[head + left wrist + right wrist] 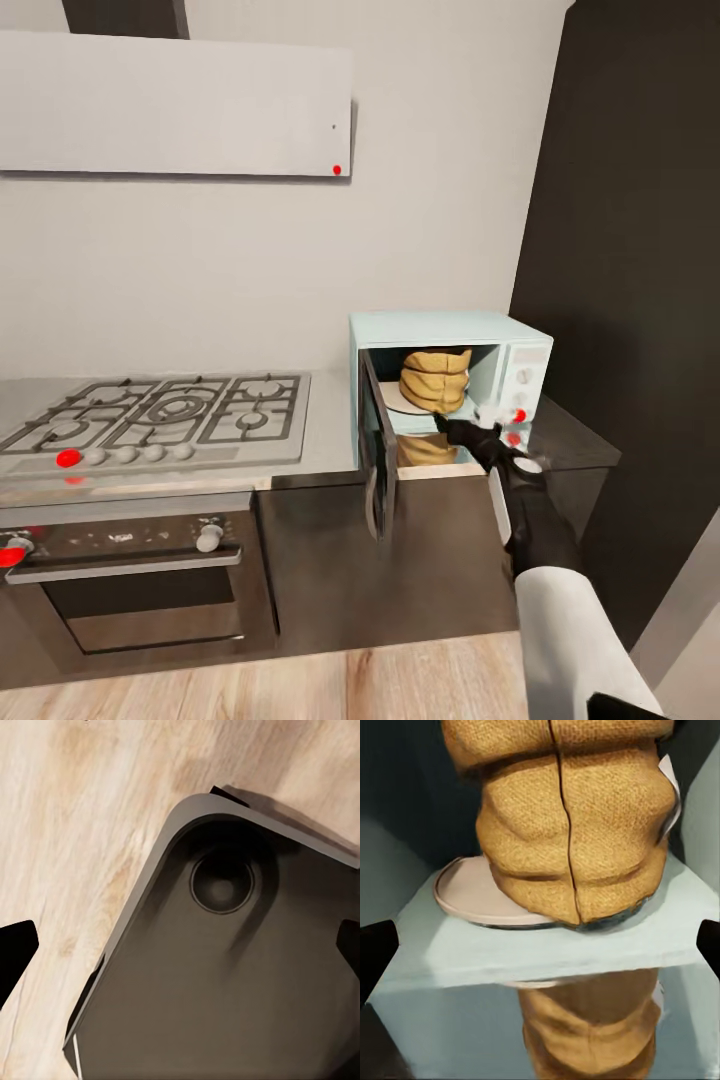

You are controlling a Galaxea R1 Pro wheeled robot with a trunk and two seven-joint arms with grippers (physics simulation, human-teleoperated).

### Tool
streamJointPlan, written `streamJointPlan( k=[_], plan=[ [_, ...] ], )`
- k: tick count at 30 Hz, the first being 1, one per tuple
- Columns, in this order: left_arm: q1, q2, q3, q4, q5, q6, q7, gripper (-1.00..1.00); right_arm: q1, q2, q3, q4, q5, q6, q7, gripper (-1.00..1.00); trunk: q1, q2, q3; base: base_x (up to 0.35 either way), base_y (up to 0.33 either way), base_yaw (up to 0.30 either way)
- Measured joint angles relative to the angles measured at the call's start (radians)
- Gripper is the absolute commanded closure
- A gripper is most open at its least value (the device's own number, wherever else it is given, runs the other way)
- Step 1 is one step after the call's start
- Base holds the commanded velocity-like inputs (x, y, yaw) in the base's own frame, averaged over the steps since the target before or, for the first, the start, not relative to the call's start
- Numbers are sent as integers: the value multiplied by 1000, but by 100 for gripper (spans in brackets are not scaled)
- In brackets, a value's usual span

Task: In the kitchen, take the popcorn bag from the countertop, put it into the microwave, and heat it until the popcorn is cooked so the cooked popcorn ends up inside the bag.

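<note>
Popcorn bag (435,380) sits inside the open microwave (450,385), my right gripper (470,432) just outside it.

The bag stands upright on the pale round plate (472,896) in the cavity, its reflection showing on the glossy countertop (560,440) below. The dark door (378,455) swings out to the left. My right fingers (375,952) are spread wide apart, holding nothing, near the bag. My left fingers (13,952) also stand apart, above a dark robot base (225,990) and wooden floor (75,810). The gas hob (155,415) lies further left.
</note>
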Motion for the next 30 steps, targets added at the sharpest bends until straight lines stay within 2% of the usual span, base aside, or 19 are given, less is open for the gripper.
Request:
streamJointPlan(
  k=[1, 2, 5, 10, 27, 30],
  plan=[
    [0, 0, 0, -1, 0, 0, 0, -100, 13, 0, 1, 36, 7, -62, 5, -100, 0, 0, 0, 0, 0, 0],
    [0, 0, 0, -1, -1, 0, 0, -100, 19, 0, 1, 49, 11, -87, 8, -100, 0, 0, 0, 0, 0, 0],
    [0, 1, 2, -2, 3, 0, 0, -100, 26, 0, 2, 67, 35, -121, 10, -100, 0, 0, 0, 0, 0, 0],
    [0, 1, 4, -2, 8, 0, 0, -100, 27, -1, -3, 70, 45, -128, 6, -100, 0, 0, 0, 61, 0, 0],
    [0, 3, 4, -2, 8, 4, 0, -100, 27, -1, -5, 70, 45, -133, 11, -100, -1, 0, 0, 312, 0, 0],
    [0, 3, 4, -2, 8, 3, 0, -100, 27, -1, -5, 70, 45, -136, 12, -100, 0, 0, 0, 102, 0, 0]
  ],
)
